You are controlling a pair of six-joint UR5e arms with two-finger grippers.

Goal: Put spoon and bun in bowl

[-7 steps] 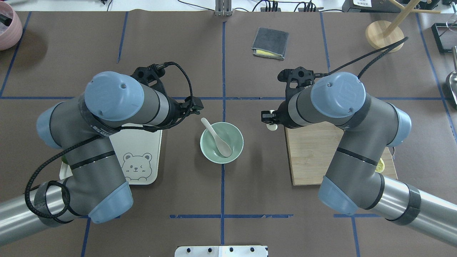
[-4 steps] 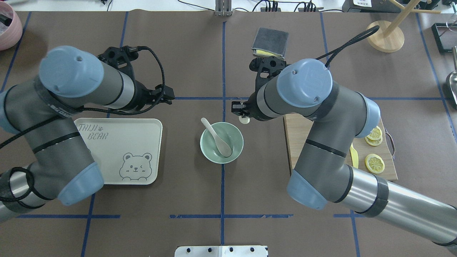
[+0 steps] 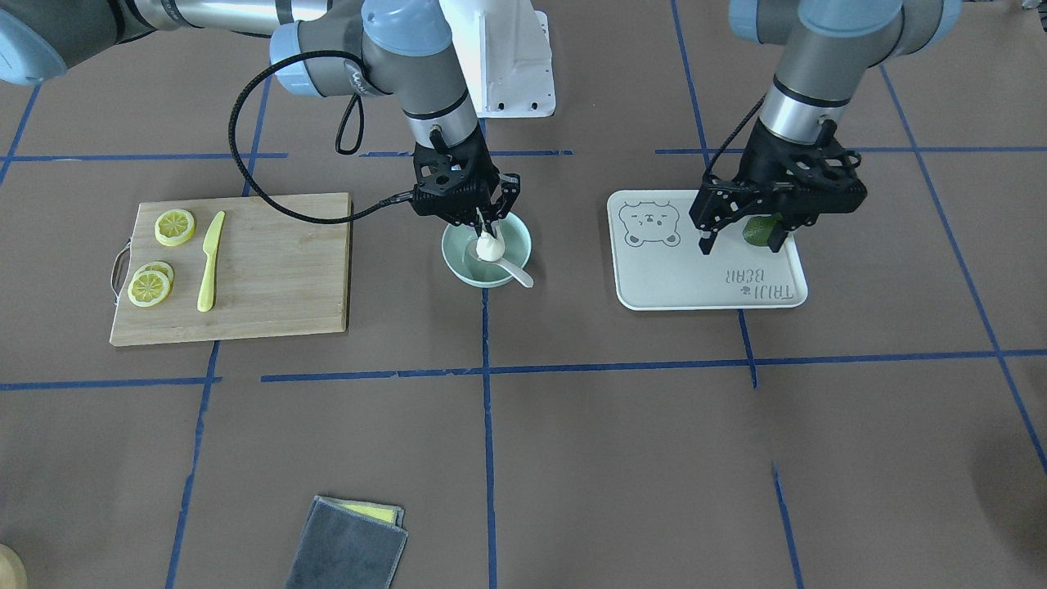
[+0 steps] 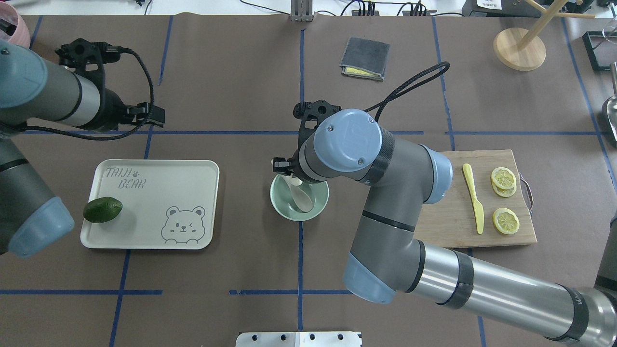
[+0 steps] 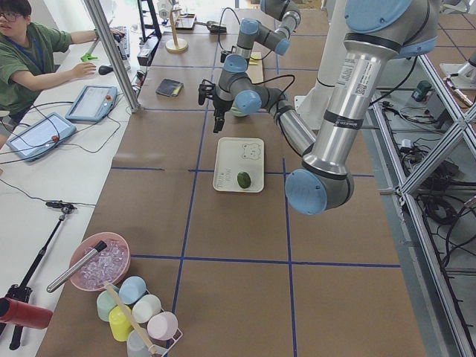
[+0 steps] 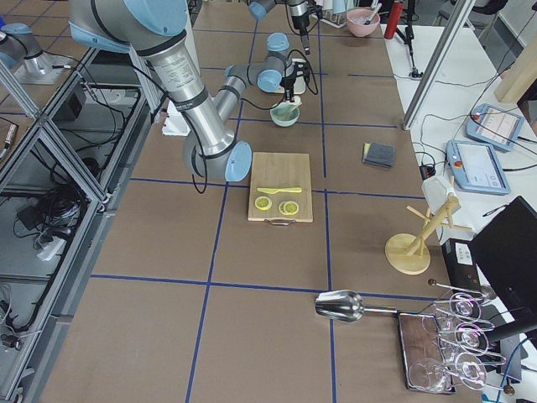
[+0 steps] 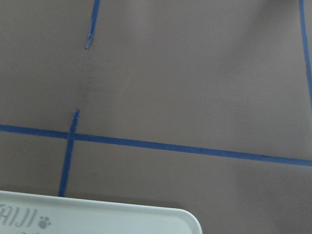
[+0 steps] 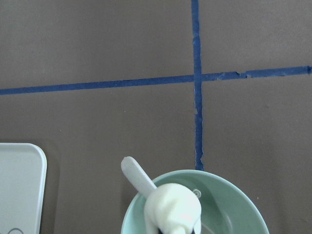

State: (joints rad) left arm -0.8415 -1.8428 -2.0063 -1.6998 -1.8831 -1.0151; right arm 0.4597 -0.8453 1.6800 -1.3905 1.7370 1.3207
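Exterior front-facing view, centre: right gripper [image 3: 487, 236] clamps bun [image 3: 490, 249] over bowl [image 3: 451, 252]; I'd lower it beside spoon [image 3: 517, 276] before parting the fingers.

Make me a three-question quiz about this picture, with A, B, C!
1. Where is the off-white soup spoon? A floor; B round pale mint-green bowl; C cup.
2. How many yellow lemon slices? A one; B three; C six.
3. The right pincer is: A open; B gripping lemon; C gripping the small white steamed bun.
Answers: B, its scoop lies inside; B, three on the wooden board; C, bun held between its fingers.
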